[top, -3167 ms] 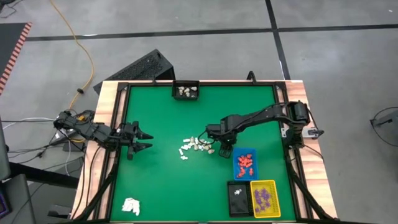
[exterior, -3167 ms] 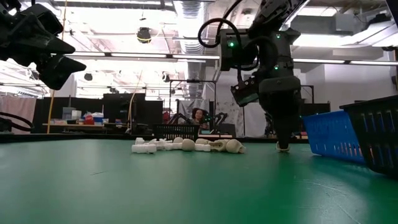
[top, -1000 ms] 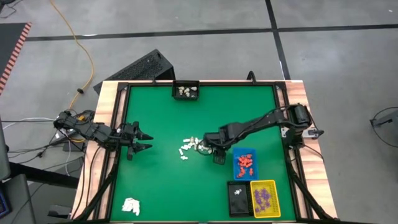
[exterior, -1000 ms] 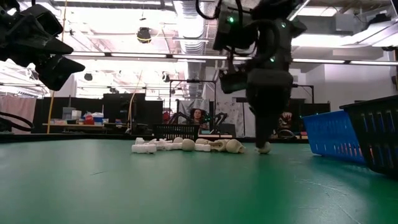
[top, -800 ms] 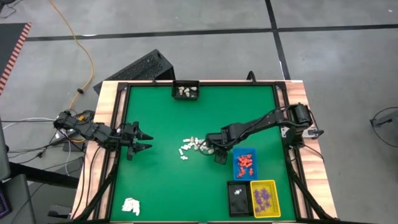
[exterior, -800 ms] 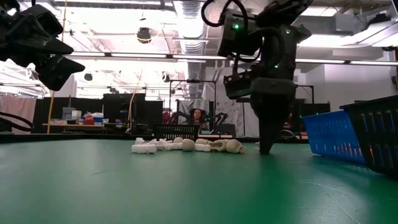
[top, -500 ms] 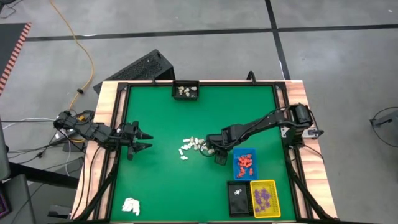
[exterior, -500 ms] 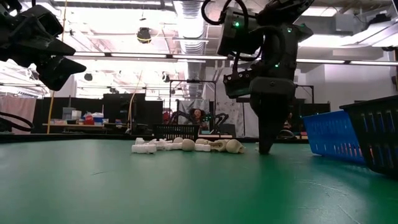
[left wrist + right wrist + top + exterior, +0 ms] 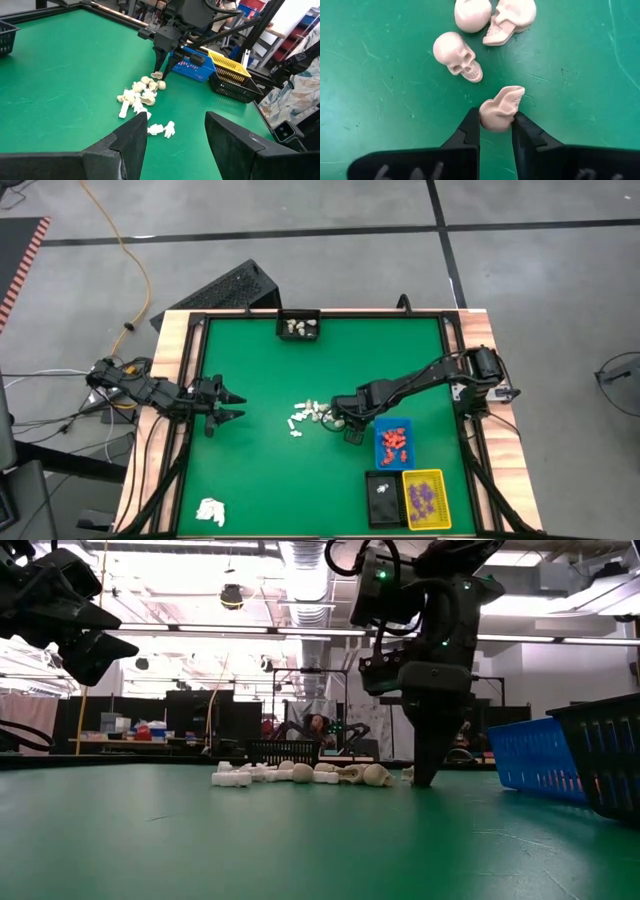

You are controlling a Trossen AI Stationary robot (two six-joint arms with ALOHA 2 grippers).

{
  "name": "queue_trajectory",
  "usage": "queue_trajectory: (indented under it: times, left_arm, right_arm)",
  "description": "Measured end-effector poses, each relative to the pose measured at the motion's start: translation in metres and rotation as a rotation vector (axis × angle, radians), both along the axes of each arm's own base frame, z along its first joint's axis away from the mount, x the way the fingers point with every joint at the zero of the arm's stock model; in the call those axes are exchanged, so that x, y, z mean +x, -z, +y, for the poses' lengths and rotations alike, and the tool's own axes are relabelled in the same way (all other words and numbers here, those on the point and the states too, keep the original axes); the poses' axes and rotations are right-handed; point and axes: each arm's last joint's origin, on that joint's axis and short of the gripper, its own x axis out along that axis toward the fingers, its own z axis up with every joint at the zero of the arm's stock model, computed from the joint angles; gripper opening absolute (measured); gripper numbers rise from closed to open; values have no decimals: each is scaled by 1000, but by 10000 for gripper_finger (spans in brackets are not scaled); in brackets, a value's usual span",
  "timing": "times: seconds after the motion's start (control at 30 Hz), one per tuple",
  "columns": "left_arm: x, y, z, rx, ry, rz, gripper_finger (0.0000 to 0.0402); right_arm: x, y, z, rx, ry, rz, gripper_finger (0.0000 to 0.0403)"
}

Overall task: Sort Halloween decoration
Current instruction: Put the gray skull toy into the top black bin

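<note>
The Halloween decoration pieces lie as a loose pile of white and cream figurines (image 9: pixel 310 416) in mid-table; cream skulls (image 9: pixel 457 56) rest on the green mat. My right gripper (image 9: pixel 350 433) stands at the pile's right end, pointing steeply down, shut on one cream skull (image 9: pixel 501 107). The low view shows its fingertips (image 9: pixel 422 778) down at the mat. My left gripper (image 9: pixel 232 402) waits open above the table's left edge, apart from the pile (image 9: pixel 142 95). My right gripper pinches the cream skull by its two opposite sides (image 9: pixel 487 115) between the two fingers (image 9: pixel 470 131), at their free ends. The fingers come from above, slanting steeply down. The skull lies on the mat, its jaw end (image 9: pixel 515 94) pointing away from the fingers.
A blue tray (image 9: pixel 381 442) with orange-red pieces sits just right of my right gripper; a black tray (image 9: pixel 370 498) and a yellow tray (image 9: pixel 440 480) with purple pieces stand nearer. Another black tray (image 9: pixel 299 314) is at the far edge. A white wad (image 9: pixel 210 510) lies near left.
My right gripper has sunk a little onto the mat at the pile's right end, and its fingers have drawn in on the cream skull. The skull stays on the table.
</note>
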Motion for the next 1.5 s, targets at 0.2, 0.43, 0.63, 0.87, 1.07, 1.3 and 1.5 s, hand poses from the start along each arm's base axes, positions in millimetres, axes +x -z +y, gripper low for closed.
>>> queue_trajectory:
  times: [0.2, 0.43, 0.63, 0.87, 1.07, 1.3, 1.5]
  left_arm:
    - [0, 1, 0, 5, 0, 14, 189]
    - [0, 2, 0, 7, 0, 18, 189]
    - [0, 2, 0, 13, 0, 18, 189]
    - [0, 2, 0, 14, 1, 18, 189]
    - [0, 2, 0, 14, 1, 18, 189]
    - [0, 2, 0, 14, 0, 18, 189]
    - [0, 2, 0, 25, -3, 17, 189]
  right_arm:
    - [5, -7, -6, -21, -7, -14, 62]
    - [17, -23, -33, -70, 18, -57, 62]
    - [31, -45, -69, -124, 55, -161, 61]
    - [50, -69, -118, -206, 128, -455, 61]
    - [51, -84, -161, -271, 238, -647, 61]
    - [44, -93, -194, -295, 344, -752, 61]
    - [41, -99, -208, -301, 403, -837, 61]
